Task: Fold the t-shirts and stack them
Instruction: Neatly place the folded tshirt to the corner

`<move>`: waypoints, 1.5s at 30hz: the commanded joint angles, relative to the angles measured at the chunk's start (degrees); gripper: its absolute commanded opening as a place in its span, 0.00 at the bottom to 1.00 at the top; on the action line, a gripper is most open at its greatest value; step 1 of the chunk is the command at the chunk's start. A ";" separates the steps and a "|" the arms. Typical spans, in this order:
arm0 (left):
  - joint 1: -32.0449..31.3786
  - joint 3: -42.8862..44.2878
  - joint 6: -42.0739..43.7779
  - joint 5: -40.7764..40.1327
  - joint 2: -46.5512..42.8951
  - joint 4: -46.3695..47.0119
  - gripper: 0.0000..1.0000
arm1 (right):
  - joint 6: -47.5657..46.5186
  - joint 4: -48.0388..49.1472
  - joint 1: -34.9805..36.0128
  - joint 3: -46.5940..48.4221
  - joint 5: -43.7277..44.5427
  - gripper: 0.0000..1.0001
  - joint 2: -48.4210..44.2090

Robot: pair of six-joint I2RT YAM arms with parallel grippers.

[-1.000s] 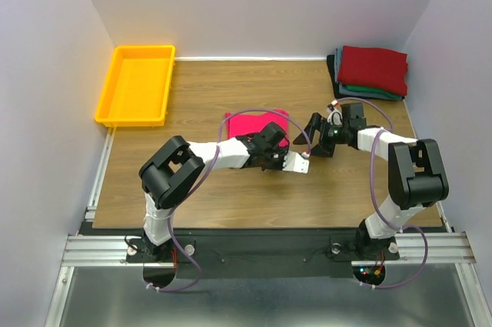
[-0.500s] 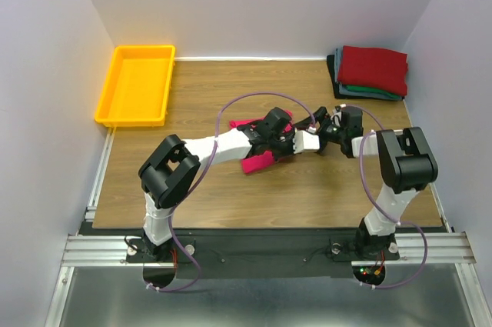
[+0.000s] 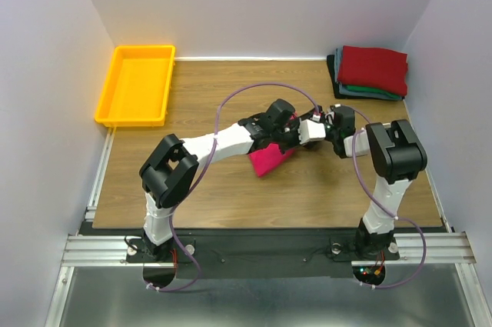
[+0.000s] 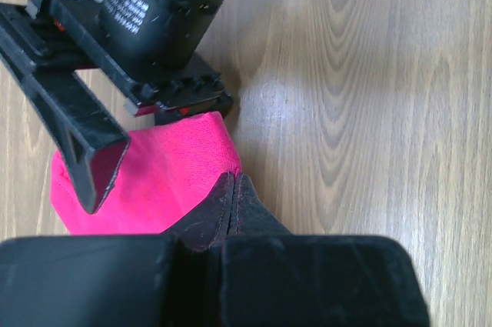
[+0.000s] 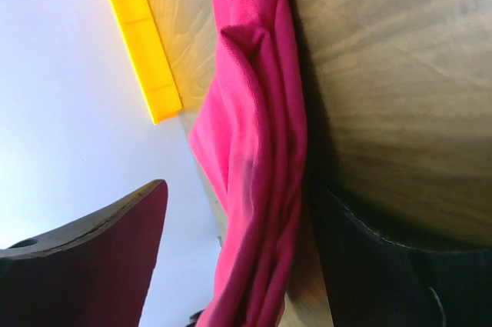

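One pink shirt is at the middle of the table. The left gripper pinches it tight; the right gripper gapes around it, maybe to help fold it.

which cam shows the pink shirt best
Right wrist view: the pink shirt runs the frame's whole height, folds clear. Top view shows only a patch below the arms; left wrist shows one corner pinched in the left fingers.
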 commanded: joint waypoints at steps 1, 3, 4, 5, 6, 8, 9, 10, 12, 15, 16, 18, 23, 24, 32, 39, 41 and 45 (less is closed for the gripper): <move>-0.04 3.08 -0.69 2.24 -0.20 2.13 0.00 | -0.50 1.77 0.67 2.30 4.13 0.73 3.46; -0.04 3.16 -0.52 2.24 -0.29 2.13 0.00 | -0.68 2.21 0.75 3.71 4.40 0.68 4.70; -0.04 3.25 -0.43 2.15 -0.20 2.13 0.00 | -0.68 2.39 0.93 4.15 4.22 0.65 5.23; -0.04 3.17 -0.43 1.81 -0.12 2.13 0.00 | -1.03 2.74 1.10 4.68 3.53 0.59 5.93; -0.04 3.34 -0.43 1.63 -0.12 2.13 0.00 | -1.38 2.74 1.37 5.73 3.08 0.55 6.37; 0.05 3.60 -1.04 1.36 0.06 2.13 0.00 | -2.17 2.74 1.46 6.96 2.55 0.46 6.99; 0.57 3.78 -1.39 1.62 0.15 2.13 0.00 | -2.43 2.74 1.54 7.32 2.38 0.41 7.08; 0.75 3.95 -2.00 1.71 0.23 1.96 0.00 | -2.96 2.74 1.46 7.75 2.20 0.35 7.17; 1.45 4.57 -2.53 1.80 0.06 1.43 0.00 | -4.97 2.65 1.55 8.46 0.97 0.05 6.90; 3.12 6.32 -4.64 1.89 -0.82 -1.72 0.15 | -10.22 -0.58 1.54 10.56 0.88 0.01 4.72; 3.90 6.85 -5.52 2.24 -1.34 -2.78 0.20 | -12.78 -2.95 1.46 11.70 1.32 0.01 4.01; 6.45 8.00 -8.50 4.26 -3.18 -6.37 0.33 | -21.53 -9.45 1.46 15.57 2.20 0.01 2.00; 12.95 7.21 -15.80 8.29 -8.11 -10.87 0.44 | -40.12 -23.17 1.37 24.01 6.85 0.00 0.66; 14.97 7.03 -17.29 8.65 -8.90 -12.44 0.46 | -45.10 -24.15 1.37 25.67 7.64 0.01 0.31; 19.12 0.63 -17.75 2.00 -14.96 -12.99 0.57 | -62.81 -31.80 -0.03 38.42 16.61 0.01 3.29; 19.73 -3.33 -15.20 0.57 -18.74 -15.01 0.57 | -71.60 -34.52 -5.12 53.88 17.49 0.01 9.79; 19.73 -4.65 -14.49 0.22 -20.15 -15.10 0.57 | -73.09 -35.57 -6.01 59.66 17.40 0.01 12.17; 19.91 -6.50 -13.96 -0.39 -21.73 -14.66 0.57 | -75.21 -37.34 -7.42 69.35 17.93 0.01 16.39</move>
